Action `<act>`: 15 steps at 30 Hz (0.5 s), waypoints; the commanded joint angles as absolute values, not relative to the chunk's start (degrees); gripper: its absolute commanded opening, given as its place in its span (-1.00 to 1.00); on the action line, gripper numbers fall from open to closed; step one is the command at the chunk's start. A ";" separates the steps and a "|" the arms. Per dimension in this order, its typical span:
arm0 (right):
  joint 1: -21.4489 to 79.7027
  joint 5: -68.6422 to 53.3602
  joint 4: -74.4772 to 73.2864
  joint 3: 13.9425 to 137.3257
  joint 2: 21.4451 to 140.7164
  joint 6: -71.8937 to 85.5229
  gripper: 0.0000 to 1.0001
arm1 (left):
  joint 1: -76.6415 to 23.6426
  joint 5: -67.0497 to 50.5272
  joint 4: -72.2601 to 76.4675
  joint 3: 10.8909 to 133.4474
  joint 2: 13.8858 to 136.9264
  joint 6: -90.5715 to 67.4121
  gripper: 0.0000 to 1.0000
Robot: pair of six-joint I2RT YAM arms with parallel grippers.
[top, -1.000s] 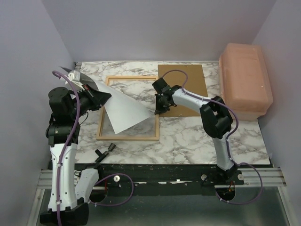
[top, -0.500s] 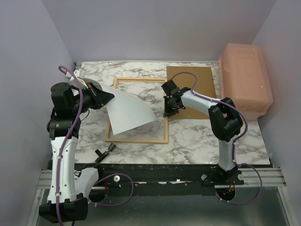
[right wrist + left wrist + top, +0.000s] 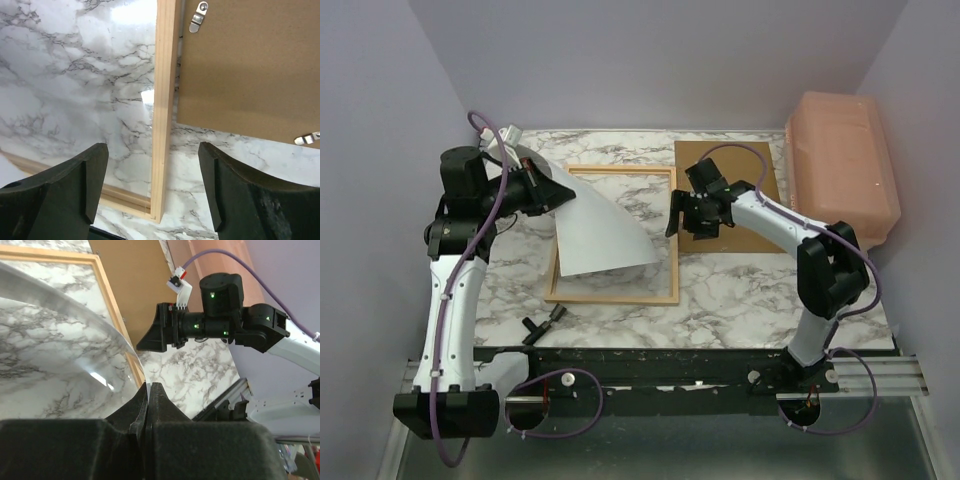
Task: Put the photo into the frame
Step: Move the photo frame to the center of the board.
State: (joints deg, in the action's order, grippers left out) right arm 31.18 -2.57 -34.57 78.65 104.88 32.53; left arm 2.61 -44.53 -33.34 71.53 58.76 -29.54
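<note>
Step in hand: positioning, ahead of laying the photo into the frame

Findings
- The left pincer [image 3: 545, 190] is clamped together partway along the left edge of the photo [image 3: 600, 235]. It holds that edge raised, outside the left rail of the frame [image 3: 610, 298].
- The sheet sags white side up. Its near part hangs above the pane and it crosses the left rail, skewed to the frame.
- The right pincer [image 3: 152, 165] stands apart, one finger on each side of the frame's right rail, gripping nothing.
- The frame lies flat on the worktop [image 3: 740, 290], with its right rail just beside the left edge of the brown board [image 3: 750, 190].

Next move, as judged
- The sheet needs turning square to the rails and shifting right until all four edges sit inside them, then lowering flat.
- Only one edge is held, so the paper may buckle or ride up on a rail. The free pincer could press down the near right corner.

Change from a second ago
- The frame and the board both sit further right.
- The right pincer, then nearly together at the right rail, has sprung apart.
- The left arm has carried the photo rightward with the frame
</note>
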 commanded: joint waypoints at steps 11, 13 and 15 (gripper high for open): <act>22.77 -14.73 -26.19 64.95 93.93 36.08 1.00 | -13.61 -44.94 -38.18 89.15 74.25 -26.17 -1.00; 21.86 -15.06 -26.05 64.22 93.37 36.13 1.00 | -15.02 -44.49 -39.51 92.65 75.94 -24.69 -1.00; 21.08 -15.23 -25.93 63.62 92.93 36.00 1.00 | -16.11 -43.92 -39.31 94.19 76.22 -23.38 -1.00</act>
